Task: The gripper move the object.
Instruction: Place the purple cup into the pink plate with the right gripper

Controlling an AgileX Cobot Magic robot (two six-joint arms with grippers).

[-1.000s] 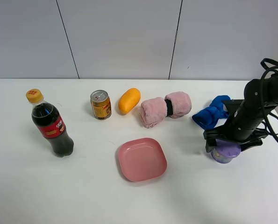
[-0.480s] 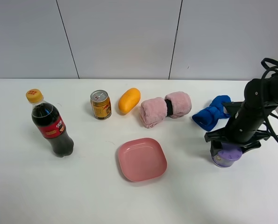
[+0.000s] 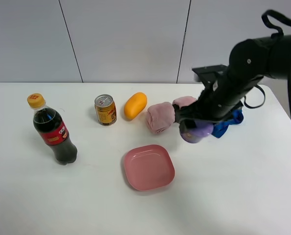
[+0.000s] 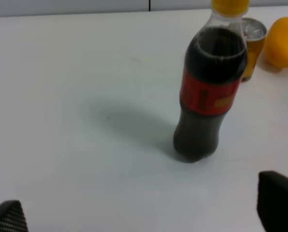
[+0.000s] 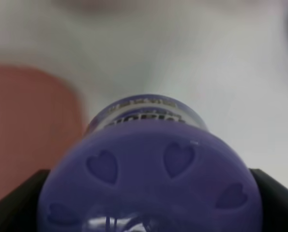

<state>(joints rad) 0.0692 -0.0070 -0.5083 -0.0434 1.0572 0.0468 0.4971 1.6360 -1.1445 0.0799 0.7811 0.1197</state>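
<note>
My right gripper point(image 3: 196, 128) is shut on the lavender-purple round container point(image 3: 196, 132) and holds it lifted above the table, in front of the pink rolled cloth point(image 3: 161, 117) and to the upper right of the pink square plate point(image 3: 148, 166). In the right wrist view the container's lid point(image 5: 151, 183) with heart shapes fills the frame between the black fingers point(image 5: 274, 203), with the pink plate point(image 5: 27, 125) blurred below. My left gripper point(image 4: 144, 217) is open over bare table, near the cola bottle point(image 4: 209, 92); it is out of the high view.
A cola bottle point(image 3: 52, 131) stands at the left. A gold can point(image 3: 105, 109) and an orange fruit point(image 3: 135, 105) sit behind the plate. A blue rolled cloth point(image 3: 228, 122) lies partly hidden behind my right arm.
My right gripper has lifted the purple container off the table at the right and carried it left and up, past the blue cloth, towards the pink plate.
</note>
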